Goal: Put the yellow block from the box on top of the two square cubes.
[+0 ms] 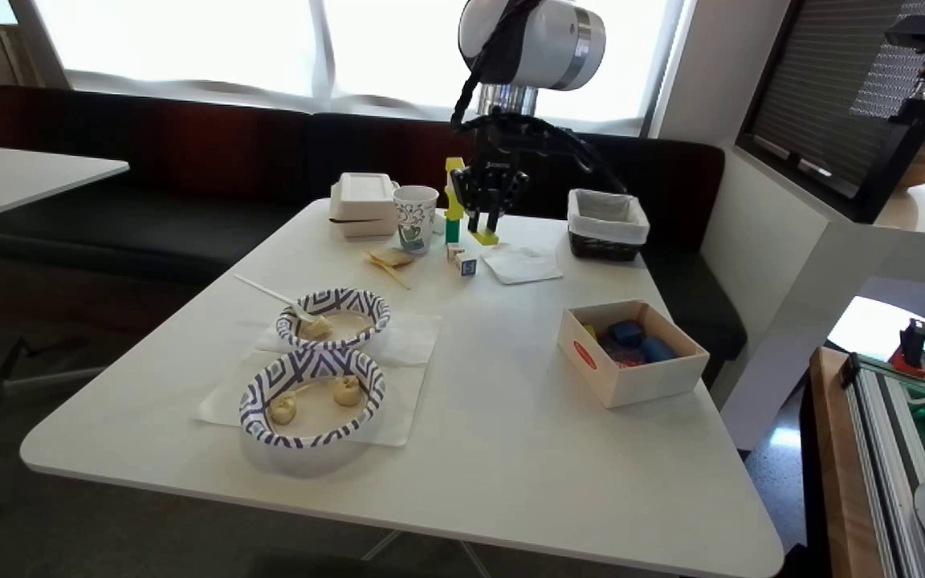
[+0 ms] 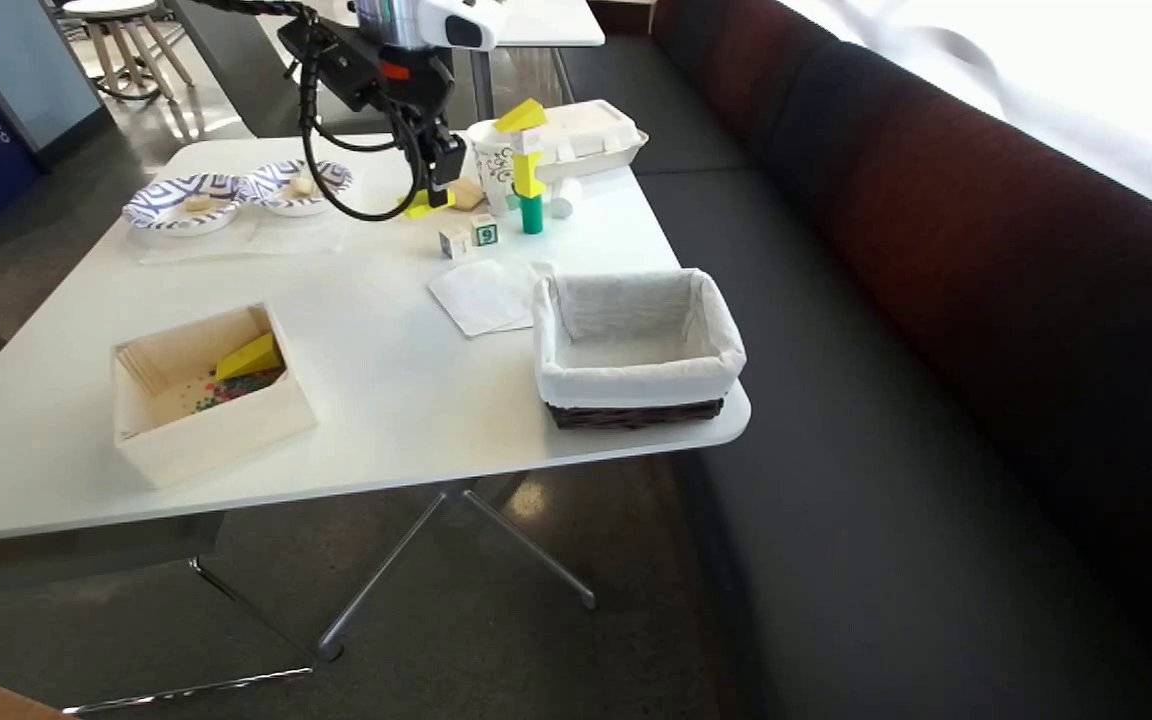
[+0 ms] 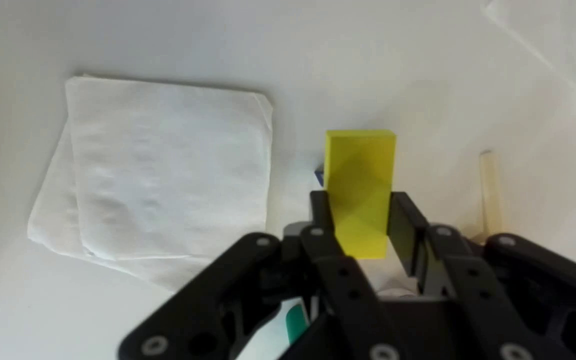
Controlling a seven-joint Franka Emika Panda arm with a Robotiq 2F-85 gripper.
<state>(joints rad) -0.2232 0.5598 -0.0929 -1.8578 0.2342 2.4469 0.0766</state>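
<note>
My gripper [image 1: 484,223] is shut on the yellow block [image 3: 358,200], with a finger against each side in the wrist view [image 3: 357,215]. The held block shows low under the fingers in both exterior views [image 1: 484,238] [image 2: 426,204]. The two square cubes are small pale letter blocks, one with a blue face [image 1: 466,265] and one with a green face [image 2: 485,230], close together on the table. In the wrist view the held block hides most of them; only a blue corner [image 3: 319,176] shows. The pale wooden box [image 1: 655,392] stands apart, with blue and yellow pieces inside.
A stack on a green cylinder [image 2: 532,214] with yellow pieces stands beside the cubes. Near it are a paper cup [image 1: 416,217], a white carton [image 1: 364,201], napkins [image 1: 523,265] and a wooden stick [image 3: 490,192]. A lined basket [image 2: 636,385] and two patterned bowls [image 1: 314,437] are farther off.
</note>
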